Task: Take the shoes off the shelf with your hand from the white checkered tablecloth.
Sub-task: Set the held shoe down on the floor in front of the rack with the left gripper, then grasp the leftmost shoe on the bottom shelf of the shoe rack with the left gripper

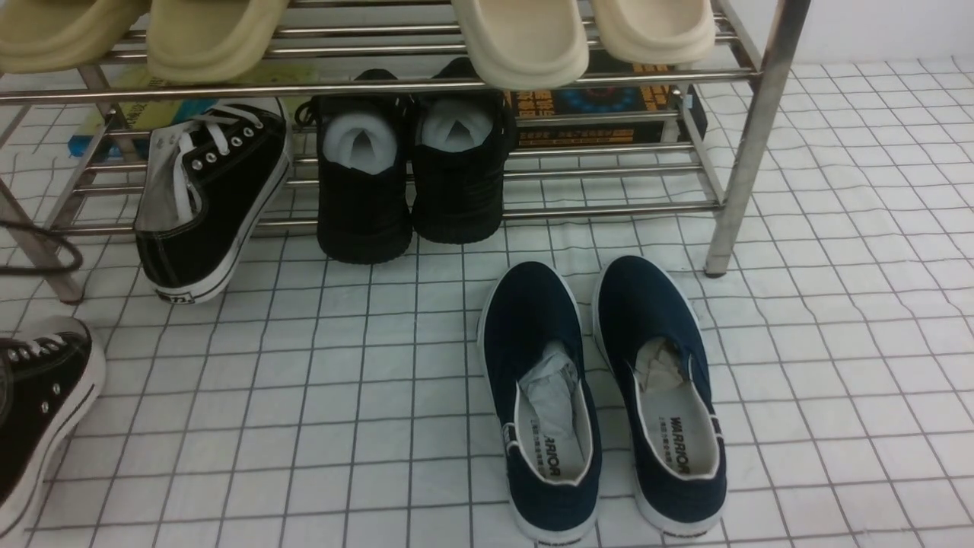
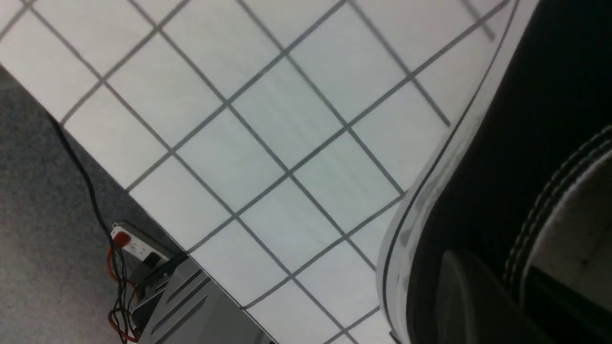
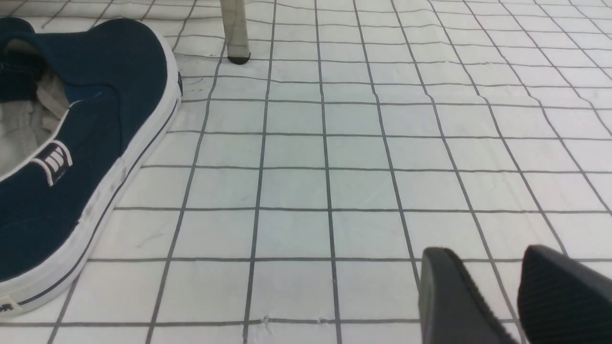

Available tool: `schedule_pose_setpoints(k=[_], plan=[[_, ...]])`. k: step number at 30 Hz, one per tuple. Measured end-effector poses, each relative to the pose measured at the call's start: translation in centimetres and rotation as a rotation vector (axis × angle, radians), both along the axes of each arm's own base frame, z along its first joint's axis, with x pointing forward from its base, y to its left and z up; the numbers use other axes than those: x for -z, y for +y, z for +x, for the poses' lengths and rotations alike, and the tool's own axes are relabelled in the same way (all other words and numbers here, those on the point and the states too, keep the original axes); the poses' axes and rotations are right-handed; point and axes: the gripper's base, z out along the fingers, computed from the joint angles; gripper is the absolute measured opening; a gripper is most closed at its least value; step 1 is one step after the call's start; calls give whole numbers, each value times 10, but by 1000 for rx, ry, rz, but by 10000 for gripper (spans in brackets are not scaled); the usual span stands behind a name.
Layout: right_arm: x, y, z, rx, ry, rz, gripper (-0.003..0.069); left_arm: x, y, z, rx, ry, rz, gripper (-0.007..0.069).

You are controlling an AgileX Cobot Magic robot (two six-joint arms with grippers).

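Observation:
One black canvas sneaker (image 1: pixel 213 198) with white laces leans tilted against the lower tier of the steel shelf (image 1: pixel 749 152), its heel on the white checkered tablecloth (image 1: pixel 342 380). The other sneaker (image 1: pixel 38 403) stands on the cloth at the front left corner, cut off by the frame edge. In the left wrist view this sneaker (image 2: pixel 502 143) fills the right side of the frame. My left gripper (image 2: pixel 507 272) is shut on its side wall, one finger (image 2: pixel 468 301) outside and one inside. My right gripper (image 3: pixel 485 253) is open and empty, low over the cloth to the right of the navy shoes.
All-black knit shoes (image 1: pixel 411 183) stand on the lower tier. Navy slip-ons (image 1: pixel 601 396) lie on the cloth in front of the shelf. Beige slippers (image 1: pixel 525 38) sit on the top tier. A power strip with cables (image 2: pixel 134 243) lies on grey floor beyond the cloth's edge.

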Motion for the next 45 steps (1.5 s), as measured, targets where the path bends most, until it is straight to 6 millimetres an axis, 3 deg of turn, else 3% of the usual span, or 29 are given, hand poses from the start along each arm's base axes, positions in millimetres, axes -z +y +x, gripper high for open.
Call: schedule_pose_setpoints(k=[4,9,10,11,12,13,14,16,19,23,27,32,38,42,45], plan=[[0,0,0,0,0,0,239,13,-2,-4,2,-1,-2,79],[0,0,0,0,0,0,239,12,0,-2,9,-31,18,205],[0,0,0,0,0,0,239,8,0,-1,9,-38,24,275],[0,0,0,0,0,0,239,7,0,-1,9,-41,25,275],[0,0,0,0,0,0,239,-2,2,3,8,-61,32,342],[0,0,0,0,0,0,239,-2,2,3,9,-60,30,348],[0,0,0,0,0,0,239,-15,2,10,15,-105,24,391],[0,0,0,0,0,0,239,-29,1,17,34,-164,11,425],[0,0,0,0,0,0,239,-62,-15,40,140,-363,-61,468],[0,0,0,0,0,0,239,-78,-49,71,272,-524,-110,475],[0,0,0,0,0,0,239,-68,-70,106,339,-584,-101,477],[0,0,0,0,0,0,239,-43,-67,140,347,-535,-51,477],[0,0,0,0,0,0,239,-10,-63,163,337,-468,-47,464],[0,0,0,0,0,1,239,9,-62,169,334,-423,-60,367],[0,0,0,0,0,1,239,12,-63,169,335,-399,-71,195]])
